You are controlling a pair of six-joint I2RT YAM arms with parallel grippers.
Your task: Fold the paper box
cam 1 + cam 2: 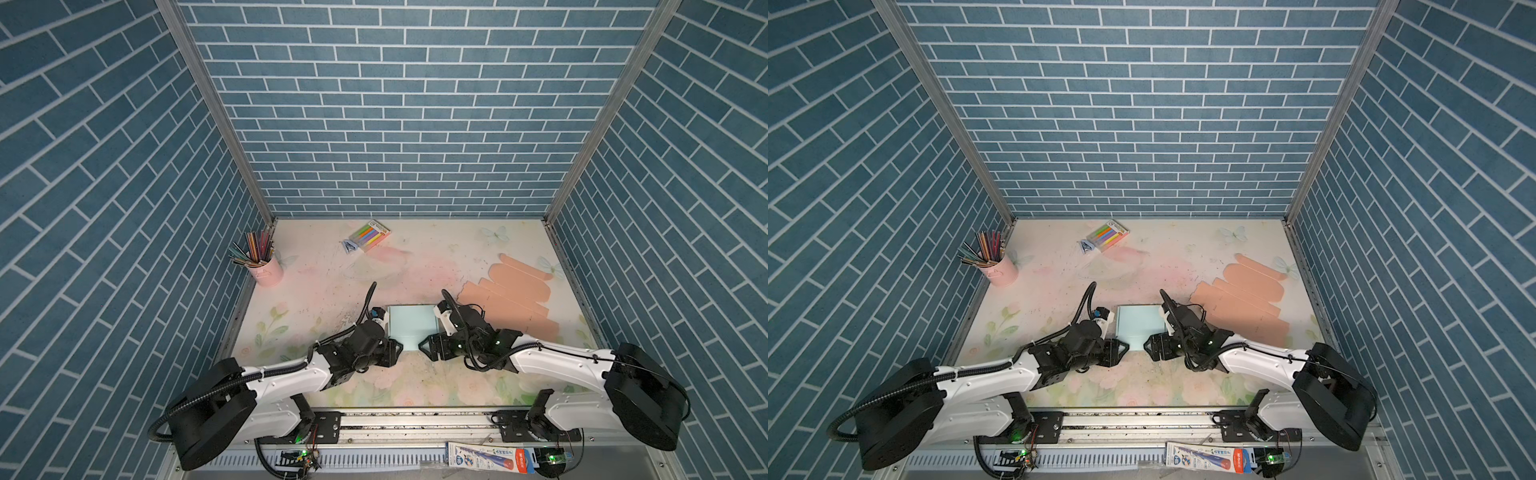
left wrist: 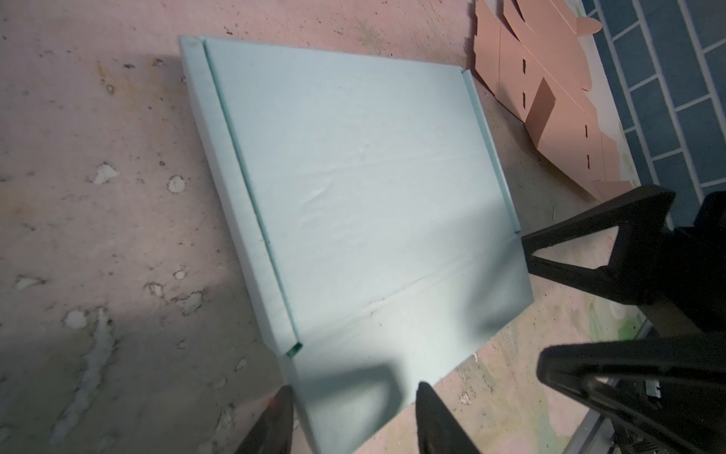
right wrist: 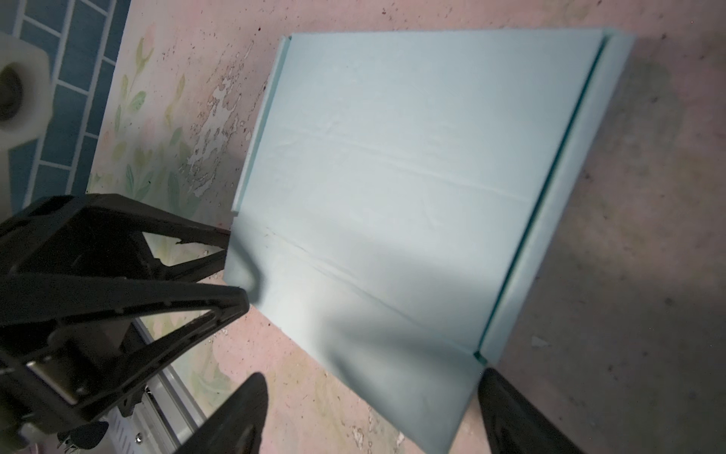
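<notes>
The light blue paper box (image 1: 411,324) (image 1: 1138,322) lies flat at the table's near centre, its two long side walls folded inward and its near flap (image 2: 353,377) spread out. My left gripper (image 1: 400,348) (image 1: 1126,348) (image 2: 353,393) is open at the flap's left corner, which sits between its fingers. At the flap's right corner my right gripper (image 1: 420,345) (image 1: 1145,345) (image 3: 371,377) is open wider, and the corner (image 3: 432,393) lies between its fingers. Neither gripper pinches the paper. The two grippers face each other across the flap.
Flat salmon box cutouts (image 1: 511,299) (image 1: 1246,299) (image 2: 550,78) lie at the right, just behind the right arm. A pink cup of pencils (image 1: 266,270) (image 1: 1000,270) stands at the back left. A marker pack (image 1: 370,235) (image 1: 1106,235) lies at the back. Brick-patterned walls enclose three sides.
</notes>
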